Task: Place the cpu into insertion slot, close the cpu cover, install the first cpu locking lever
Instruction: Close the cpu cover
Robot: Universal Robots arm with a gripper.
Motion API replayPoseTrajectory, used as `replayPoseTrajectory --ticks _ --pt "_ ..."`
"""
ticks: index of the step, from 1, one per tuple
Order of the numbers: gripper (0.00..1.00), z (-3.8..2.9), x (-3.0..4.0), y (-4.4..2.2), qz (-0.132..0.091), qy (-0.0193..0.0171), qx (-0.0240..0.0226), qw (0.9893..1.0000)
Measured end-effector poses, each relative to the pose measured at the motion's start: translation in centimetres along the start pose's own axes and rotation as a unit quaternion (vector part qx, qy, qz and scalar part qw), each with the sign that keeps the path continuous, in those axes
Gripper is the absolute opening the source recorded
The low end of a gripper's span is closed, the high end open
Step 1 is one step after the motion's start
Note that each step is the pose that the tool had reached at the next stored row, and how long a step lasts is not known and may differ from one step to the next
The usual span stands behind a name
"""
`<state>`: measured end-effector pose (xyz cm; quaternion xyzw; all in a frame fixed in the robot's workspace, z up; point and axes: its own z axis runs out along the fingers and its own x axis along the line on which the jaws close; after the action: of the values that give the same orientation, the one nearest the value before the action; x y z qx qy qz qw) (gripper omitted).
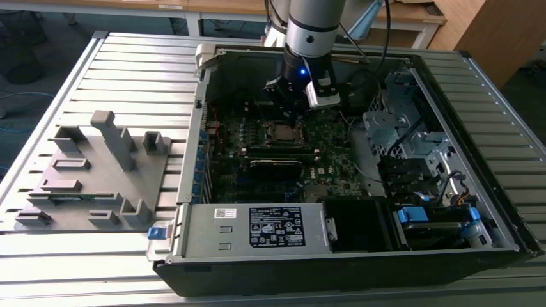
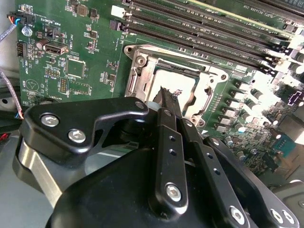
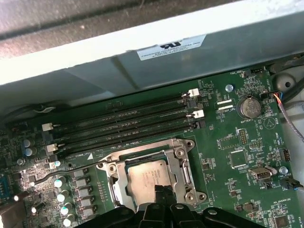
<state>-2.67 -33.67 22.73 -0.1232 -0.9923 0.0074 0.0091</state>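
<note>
The cpu (image 3: pixel 147 176) sits at the centre of a nested setting, listed here from largest to smallest. A slatted metal table (image 1: pixel 128 57) carries an open computer case (image 1: pixel 341 275), and the arm (image 1: pixel 314 25) reaches down into it from above. In the exterior view it ends over the socket, about mid-board. The green circuit board (image 3: pixel 247 156) covers the floor of the case, with a bank of long memory slots (image 3: pixel 123 126) running beside the socket. The cpu cover (image 3: pixel 183 159), a silver frame with an open middle, appears to lie flat on the socket. The cpu's dull grey top shows through its opening, so the chip is judged seated and the cover down. A thin dark rod (image 3: pixel 71 171), probably a locking lever, runs from one corner of the frame out over the board towards a row of capacitors. Its long axis lies roughly along the memory slots, and it looks unlatched. The gripper (image 2: pixel 170 94) hangs over the socket on the side away from the memory slots. Its two black fingers (image 2: pixel 164 137) are drawn together, with nothing seen between them. The key relation is that the chip lies directly below the fingertips and slightly ahead of them, while the rod lies off to one side, well apart from them.
</note>
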Motion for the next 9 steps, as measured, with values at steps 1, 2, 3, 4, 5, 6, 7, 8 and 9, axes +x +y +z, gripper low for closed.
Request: replayPoseTrajectory --ticks 1,2,3,4,5,6,7,8,9 --pt "0.1 0.0 0.0 0.0 0.0 0.0 0.0 1.0" --pt "0.1 0.0 0.01 0.0 0.0 0.0 0.0 1.0" --pt "0.1 0.02 0.06 -0.02 0.0 0.0 0.0 1.0" --pt "0.1 0.05 0.17 -0.04 0.0 0.0 -0.0001 1.0" --pt "0.1 0.07 0.31 -0.08 0.0 0.0 -0.0001 1.0" --pt "0.1 0.11 0.46 -0.11 0.0 -0.0001 0.0 1.0" --pt "0.1 0.16 0.57 -0.13 0.0 -0.0002 -0.0002 1.0" --pt "0.1 0.23 0.64 -0.15 -0.001 -0.0002 -0.0002 1.0" --pt "0.1 0.3 0.7 -0.17 -0.001 -0.0002 -0.0002 1.0"
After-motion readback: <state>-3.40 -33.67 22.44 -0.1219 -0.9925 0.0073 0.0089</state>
